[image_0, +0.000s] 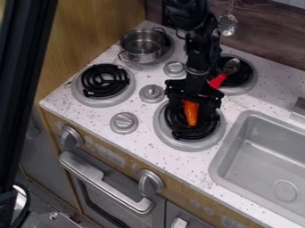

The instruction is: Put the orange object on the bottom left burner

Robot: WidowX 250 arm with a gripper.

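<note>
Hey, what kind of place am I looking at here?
Looks like a toy kitchen: a stovetop with coil burners, a small metal pot and a sink beside them.

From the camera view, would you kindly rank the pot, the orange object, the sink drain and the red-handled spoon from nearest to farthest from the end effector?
1. Orange object, right at the end effector.
2. Red-handled spoon, just behind, toward the right.
3. Pot, at the back left.
4. Sink drain, at the lower right.
</note>
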